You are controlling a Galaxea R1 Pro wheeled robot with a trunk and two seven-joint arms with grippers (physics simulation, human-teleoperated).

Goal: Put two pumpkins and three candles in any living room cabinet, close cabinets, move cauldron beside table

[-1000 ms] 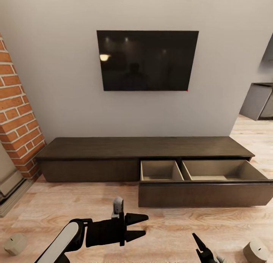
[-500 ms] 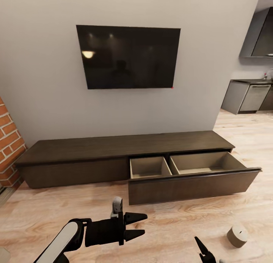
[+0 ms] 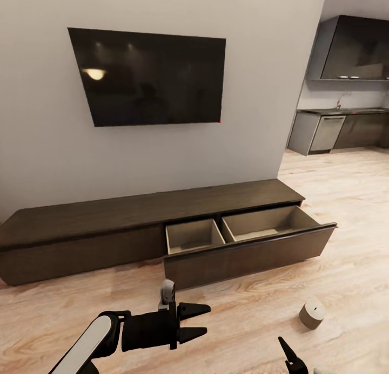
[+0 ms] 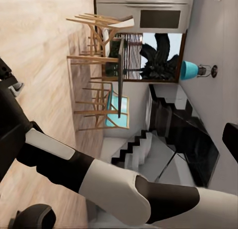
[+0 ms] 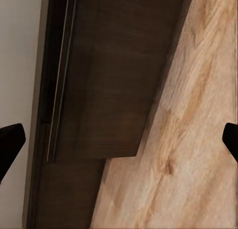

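— Where does the cabinet point(image 3: 135, 212) sit?

— Along the grey wall, directly under the wall-mounted television point(image 3: 148, 78). It is long, low and dark brown. Its drawer point(image 3: 248, 250) (the wide one toward the kitchen end) stands pulled out over the wooden floor point(image 3: 335, 266), showing two pale beige compartments with nothing visible in them.

— Any of the task's small things near the cabinet?

— One candle point(image 3: 312, 314), a stubby pale cylinder, stands upright on the floor in front of the cabinet's open drawer, apart from its front and off toward the kitchen end.

— And the grippers?

— The left gripper point(image 3: 199, 322) hangs over the floor in front of the cabinet, fingers spread and pointing toward the kitchen side, pinching nothing. The right gripper point(image 3: 292, 358) is low in front of the cabinet, near the candle; one dark finger shows in the head view. In the right wrist view its two fingertips point(image 5: 10, 140) stand wide apart at the picture's edges, with the drawer front point(image 5: 119, 80) and floor between them, so it is spread and empty too.

— Past the cabinet?

— Grey kitchen units point(image 3: 335, 131) beyond its far end.
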